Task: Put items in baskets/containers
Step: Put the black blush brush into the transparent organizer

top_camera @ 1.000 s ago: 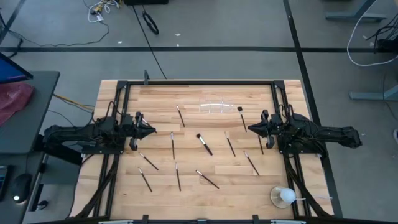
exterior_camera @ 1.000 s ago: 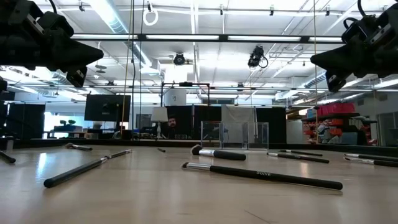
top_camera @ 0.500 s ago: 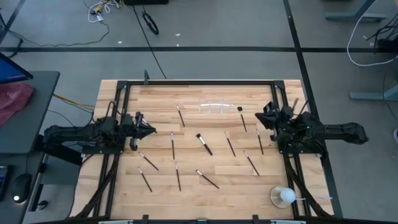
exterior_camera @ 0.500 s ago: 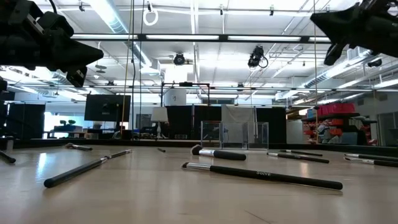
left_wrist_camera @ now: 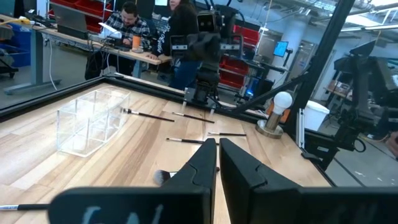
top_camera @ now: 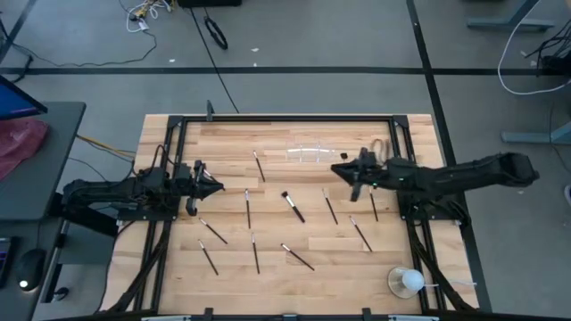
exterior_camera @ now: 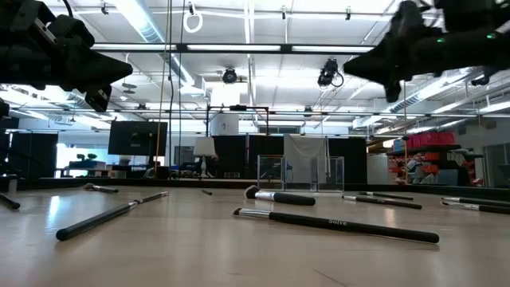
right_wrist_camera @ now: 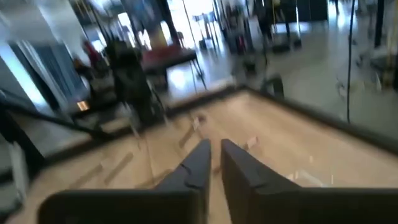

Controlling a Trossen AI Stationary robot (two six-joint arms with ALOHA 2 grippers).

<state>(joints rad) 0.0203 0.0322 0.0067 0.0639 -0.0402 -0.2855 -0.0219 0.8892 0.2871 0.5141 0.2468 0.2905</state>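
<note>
Big open workshop with strip lights on the ceiling behind a light wood table (top_camera: 294, 267) with a black frame around it. The right arm (top_camera: 455, 174) reaches in from the right edge toward the middle, and its right gripper (top_camera: 337, 168) hangs above the wood near the far edge, fingers nearly together with just a thin slit, nothing in them. The left arm (top_camera: 116, 196) sits over the left edge, left gripper (top_camera: 217, 188) held up off the table, also narrowed to a slim gap and empty. The clear organizer (top_camera: 315, 154) stands near the middle of the far edge, with no brushes in it. About a dozen makeup brushes (top_camera: 293, 206) lie scattered flat across the centre of the table. Smallest bit: a white ball on a metallic-looking base (top_camera: 406, 283) near the front right corner.
</note>
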